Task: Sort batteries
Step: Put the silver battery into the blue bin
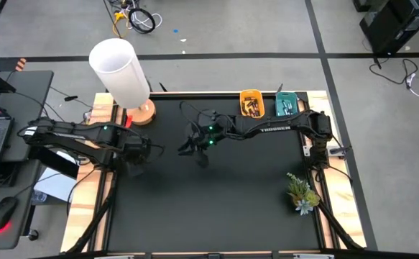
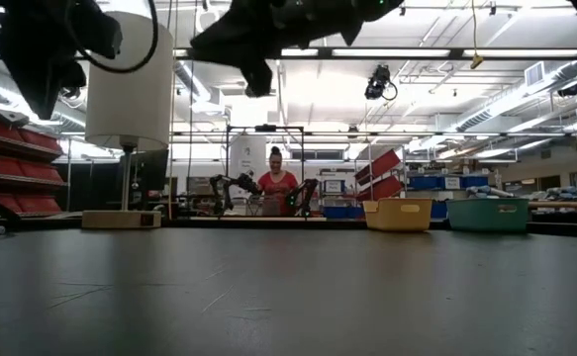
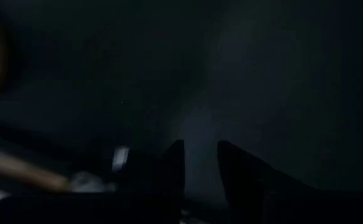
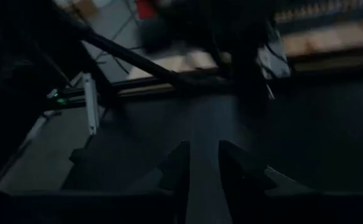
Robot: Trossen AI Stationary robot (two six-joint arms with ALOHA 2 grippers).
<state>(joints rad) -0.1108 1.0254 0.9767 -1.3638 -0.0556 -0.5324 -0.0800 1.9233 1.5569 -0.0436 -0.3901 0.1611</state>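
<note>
The batteries show only in the high view, as small dark and orange pieces lying in the yellow tray [image 1: 251,106] and small pieces in the teal tray [image 1: 286,106], both at the table's far edge. My left gripper [image 1: 155,150] hovers over the bare mat near the left edge, and its wrist view shows its fingers a narrow gap apart [image 3: 200,155] with nothing between them. My right gripper [image 1: 184,148] reaches to mid-table, raised off the mat, also narrowly open [image 4: 203,155] and holding nothing. The two grippers point toward each other.
A white lamp [image 1: 119,68] on a wooden base stands at the far left corner, and a small plant [image 1: 301,193] sits near the right edge. The black mat [image 1: 216,208] is bare toward the near edge. A person [image 2: 276,183] sits in the room beyond the table.
</note>
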